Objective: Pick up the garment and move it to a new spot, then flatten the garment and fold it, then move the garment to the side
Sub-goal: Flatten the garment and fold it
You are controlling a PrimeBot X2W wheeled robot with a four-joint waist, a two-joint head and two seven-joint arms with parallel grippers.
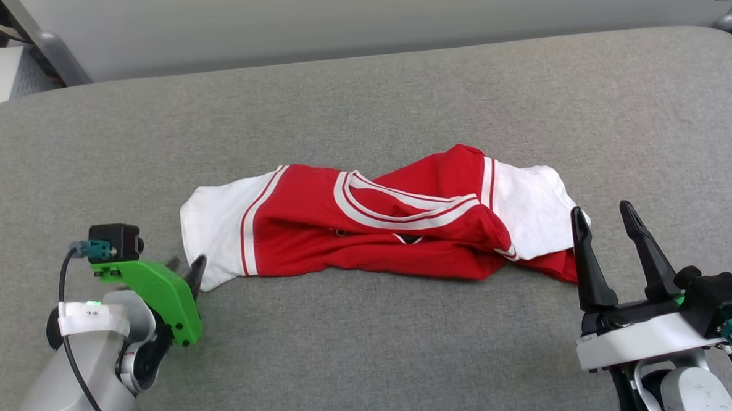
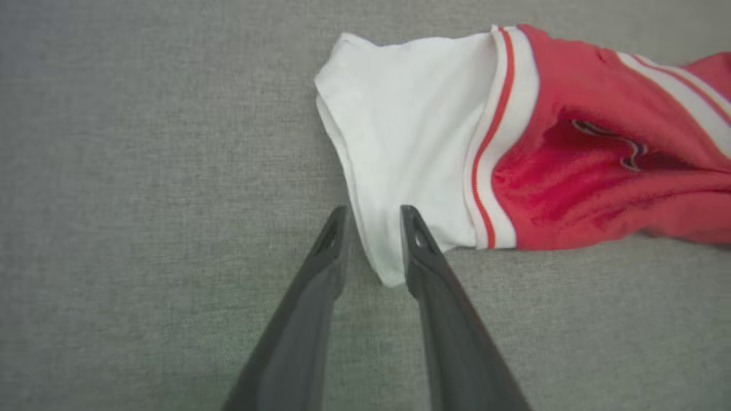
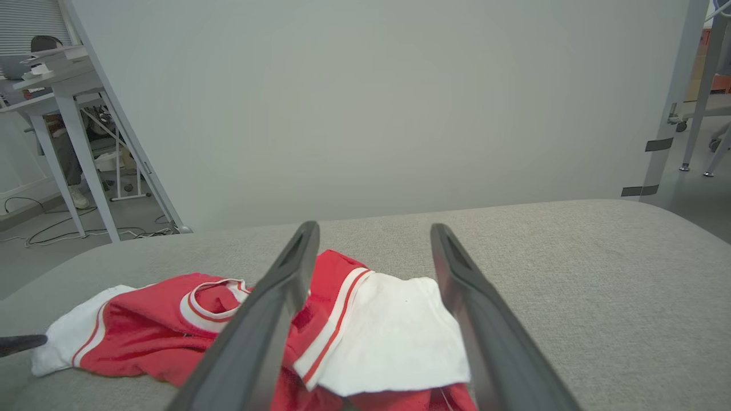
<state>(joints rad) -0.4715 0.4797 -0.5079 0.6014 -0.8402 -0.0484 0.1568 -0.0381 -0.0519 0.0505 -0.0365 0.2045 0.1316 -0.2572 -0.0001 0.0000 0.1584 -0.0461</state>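
Note:
The garment (image 1: 318, 232) lies crumpled in a long band across the middle of the grey table (image 1: 361, 100), collar up, with a white sleeve at each end. My left gripper (image 1: 184, 266) sits at the left sleeve's near corner. In the left wrist view this gripper (image 2: 374, 217) has its jaws parted, and the tip of the white sleeve (image 2: 411, 114) lies loose between them on the table. My right gripper (image 1: 602, 210) stands wide open just beside the right sleeve (image 1: 533, 210). In the right wrist view it (image 3: 374, 228) hovers over that sleeve (image 3: 394, 342), holding nothing.
The table's far edge (image 1: 359, 54) meets a pale wall panel. Desks with slanted legs (image 3: 74, 114) stand off to the left, and a metal post (image 3: 674, 114) to the right. Bare table surface surrounds the garment on all sides.

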